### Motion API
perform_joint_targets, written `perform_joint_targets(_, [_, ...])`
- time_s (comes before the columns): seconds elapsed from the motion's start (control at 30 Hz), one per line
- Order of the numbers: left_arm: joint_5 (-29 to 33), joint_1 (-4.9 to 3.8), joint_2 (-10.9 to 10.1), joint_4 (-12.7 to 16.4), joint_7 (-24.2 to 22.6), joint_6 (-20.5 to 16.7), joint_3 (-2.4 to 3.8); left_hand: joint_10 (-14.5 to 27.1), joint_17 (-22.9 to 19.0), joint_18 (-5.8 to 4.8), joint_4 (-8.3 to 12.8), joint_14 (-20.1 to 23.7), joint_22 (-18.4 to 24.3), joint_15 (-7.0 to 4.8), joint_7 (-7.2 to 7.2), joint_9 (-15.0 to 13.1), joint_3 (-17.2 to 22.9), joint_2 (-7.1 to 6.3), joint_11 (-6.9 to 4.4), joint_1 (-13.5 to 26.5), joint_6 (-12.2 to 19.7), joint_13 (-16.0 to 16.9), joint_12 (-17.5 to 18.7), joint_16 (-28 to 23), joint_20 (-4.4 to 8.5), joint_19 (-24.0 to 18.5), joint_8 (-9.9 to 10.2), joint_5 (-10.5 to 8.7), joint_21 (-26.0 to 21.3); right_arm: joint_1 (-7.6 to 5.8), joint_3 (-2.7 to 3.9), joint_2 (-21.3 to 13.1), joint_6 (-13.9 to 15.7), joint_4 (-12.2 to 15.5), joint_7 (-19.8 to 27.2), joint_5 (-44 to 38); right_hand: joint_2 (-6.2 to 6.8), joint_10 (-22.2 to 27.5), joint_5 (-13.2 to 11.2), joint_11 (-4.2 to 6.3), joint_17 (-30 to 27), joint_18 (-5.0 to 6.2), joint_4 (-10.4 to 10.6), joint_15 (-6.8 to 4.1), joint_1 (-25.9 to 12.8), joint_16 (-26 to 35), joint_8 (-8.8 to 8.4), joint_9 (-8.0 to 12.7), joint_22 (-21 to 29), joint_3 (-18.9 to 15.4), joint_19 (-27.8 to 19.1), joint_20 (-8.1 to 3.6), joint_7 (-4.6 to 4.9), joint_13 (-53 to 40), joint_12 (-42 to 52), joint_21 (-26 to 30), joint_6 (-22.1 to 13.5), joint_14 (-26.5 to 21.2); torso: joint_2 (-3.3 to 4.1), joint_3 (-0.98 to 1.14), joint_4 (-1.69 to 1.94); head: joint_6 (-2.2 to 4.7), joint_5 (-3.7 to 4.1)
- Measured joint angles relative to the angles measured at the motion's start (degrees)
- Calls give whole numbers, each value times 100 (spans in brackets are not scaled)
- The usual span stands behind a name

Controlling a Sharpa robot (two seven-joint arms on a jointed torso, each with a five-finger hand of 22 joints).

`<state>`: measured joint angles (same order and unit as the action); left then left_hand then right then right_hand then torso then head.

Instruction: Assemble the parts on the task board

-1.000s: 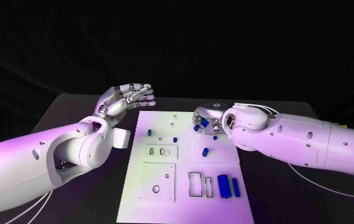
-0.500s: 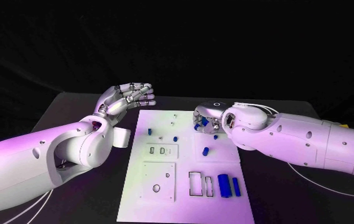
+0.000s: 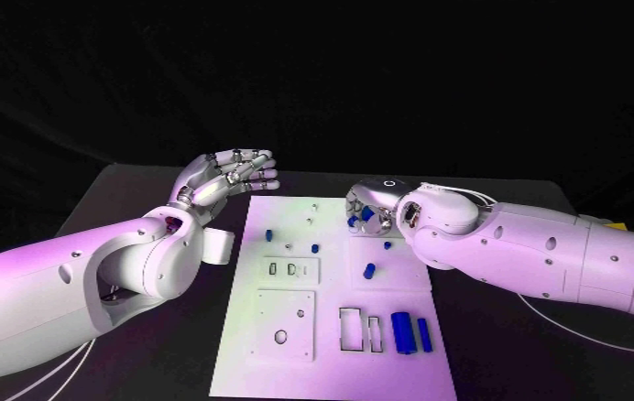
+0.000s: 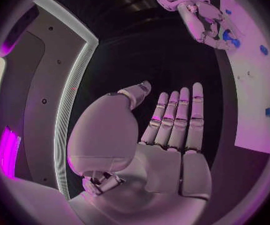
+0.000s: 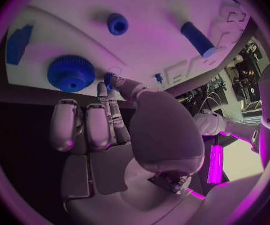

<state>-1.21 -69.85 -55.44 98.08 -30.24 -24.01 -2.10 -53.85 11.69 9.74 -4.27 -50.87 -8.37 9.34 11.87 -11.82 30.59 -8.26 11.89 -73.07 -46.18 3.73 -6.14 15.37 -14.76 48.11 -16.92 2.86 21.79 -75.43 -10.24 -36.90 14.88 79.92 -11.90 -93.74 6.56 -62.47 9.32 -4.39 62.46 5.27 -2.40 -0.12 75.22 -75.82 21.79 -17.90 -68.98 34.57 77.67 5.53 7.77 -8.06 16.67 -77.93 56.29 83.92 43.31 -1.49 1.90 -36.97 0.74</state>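
Note:
The white task board (image 3: 284,328) lies mid-table. My right hand (image 3: 373,207) hovers over its far right part. In the right wrist view the thumb and a fingertip (image 5: 104,92) pinch a small blue part (image 5: 110,77), and a blue gear (image 5: 71,73) sits right beside the fingertips. A round blue part (image 5: 117,23), a blue cylinder (image 5: 198,39) and a flat blue piece (image 5: 19,44) lie on the board beyond them. My left hand (image 3: 227,179) is raised off the board's far left corner, fingers apart and holding nothing (image 4: 166,135).
Near the board's front right, two blue bars (image 3: 411,332) lie beside rectangular slots (image 3: 358,330). Small blue pegs (image 3: 268,234) stand at mid-board. A white block (image 3: 218,247) sits beside my left forearm. Black table surrounds the board.
My right hand has drifted slightly toward the far side of the board, and the blue pieces at its fingertips moved with it. The left hand has stayed put.

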Motion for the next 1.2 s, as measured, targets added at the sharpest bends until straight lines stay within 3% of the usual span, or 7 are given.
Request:
perform_joint_targets(0.2, [6,-1,-5,-5,18,10,0,0,0,0,0,0,1,0,0,5,0,1,0,1,0,0,34,0,-20,-20,19,0,0,0,10,-93,214,249,-62,-71,0,0,37,0,-45,0,-16,0,0,0,40,0,24,14,0,0,-8,0,-16,0,-9,0,0,0,2,13,-12])
perform_joint_targets(0.37, [14,-2,-3,-11,34,20,0,0,0,0,0,0,5,0,0,13,0,23,0,24,0,0,34,0,-20,-20,19,0,0,-19,30,-27,416,275,-110,-119,0,44,67,-8,-94,0,-24,0,0,0,93,-1,84,22,-34,33,9,-36,-63,0,-73,0,4,-3,1,43,-18])
perform_joint_targets(0.77, [32,-3,3,-17,68,47,0,20,0,0,0,20,10,20,-21,12,0,23,20,23,21,0,34,-20,-20,-20,43,0,-22,-40,62,385,782,-64,-243,-224,8,55,68,-13,-75,0,-47,0,8,1,95,-5,78,29,-33,33,8,5,-86,0,-93,0,31,-4,19,79,-32])
perform_joint_targets(1.2, [42,-32,23,1,87,61,0,19,0,0,0,20,10,20,-21,12,0,23,19,23,21,0,65,-19,-20,-20,43,0,-22,-23,67,827,905,-524,-262,-240,10,65,66,-23,-63,1,-47,0,6,1,89,-126,51,29,-34,33,5,9,-107,0,-128,0,61,-18,40,81,-26])
